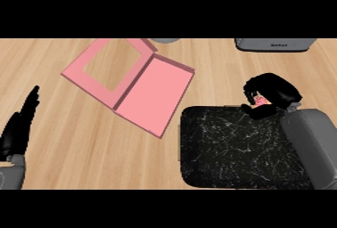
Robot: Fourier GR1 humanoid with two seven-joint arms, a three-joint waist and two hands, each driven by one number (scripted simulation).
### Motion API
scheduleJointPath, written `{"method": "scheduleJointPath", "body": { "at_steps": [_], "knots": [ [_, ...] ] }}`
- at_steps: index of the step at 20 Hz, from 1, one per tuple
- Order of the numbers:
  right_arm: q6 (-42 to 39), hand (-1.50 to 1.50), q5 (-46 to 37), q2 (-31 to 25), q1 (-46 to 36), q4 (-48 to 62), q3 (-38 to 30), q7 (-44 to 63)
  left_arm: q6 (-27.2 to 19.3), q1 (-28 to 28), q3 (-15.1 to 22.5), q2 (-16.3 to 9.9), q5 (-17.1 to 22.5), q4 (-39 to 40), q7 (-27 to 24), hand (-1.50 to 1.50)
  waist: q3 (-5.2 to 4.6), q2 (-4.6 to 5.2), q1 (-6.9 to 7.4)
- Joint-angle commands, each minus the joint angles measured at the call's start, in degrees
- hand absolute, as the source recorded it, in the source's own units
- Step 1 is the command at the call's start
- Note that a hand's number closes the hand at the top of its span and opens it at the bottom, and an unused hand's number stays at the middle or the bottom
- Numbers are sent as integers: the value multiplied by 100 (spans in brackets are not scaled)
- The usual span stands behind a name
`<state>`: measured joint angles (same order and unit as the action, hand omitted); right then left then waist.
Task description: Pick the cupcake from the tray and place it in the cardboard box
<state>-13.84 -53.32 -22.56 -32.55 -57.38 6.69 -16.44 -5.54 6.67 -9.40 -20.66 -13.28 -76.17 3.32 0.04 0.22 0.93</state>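
Right hand (271,91) curled round the small pink cupcake (261,99), lifted at the far edge of the black marbled tray (233,147); open pink cardboard box (154,95) waits leftward. Left hand (20,127) rests open.

The tray (237,151) is set on the surface (79,133) at the right, with the opened cardboard box (135,82) placed to its left and farther back. The cupcake (262,100) is held by the right hand (273,91) over the tray's far edge. The left hand (20,127) is seen at the left edge.
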Motion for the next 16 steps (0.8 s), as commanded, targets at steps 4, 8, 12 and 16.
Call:
{"method": "scheduleJointPath", "body": {
  "at_steps": [4, 8, 12, 16],
  "knots": [
    [802, 150, -175, -323, -810, 570, -503, -396, 132, 208, -29, -54, 5, -115, 336, 0, 0, -2, -25],
    [744, 150, 293, -268, -984, -303, -835, -419, 31, -187, -78, 37, -17, -70, -58, 0, -4, -39, -70],
    [1010, 150, 521, 30, -859, -719, -796, -919, -14, -7, -11, 125, -89, -101, 168, 0, -3, -27, -88],
    [574, 150, 725, 165, -1190, -893, -846, -755, 309, -130, -220, -120, 114, -376, 285, 0, -3, -26, -42]
  ]
}}
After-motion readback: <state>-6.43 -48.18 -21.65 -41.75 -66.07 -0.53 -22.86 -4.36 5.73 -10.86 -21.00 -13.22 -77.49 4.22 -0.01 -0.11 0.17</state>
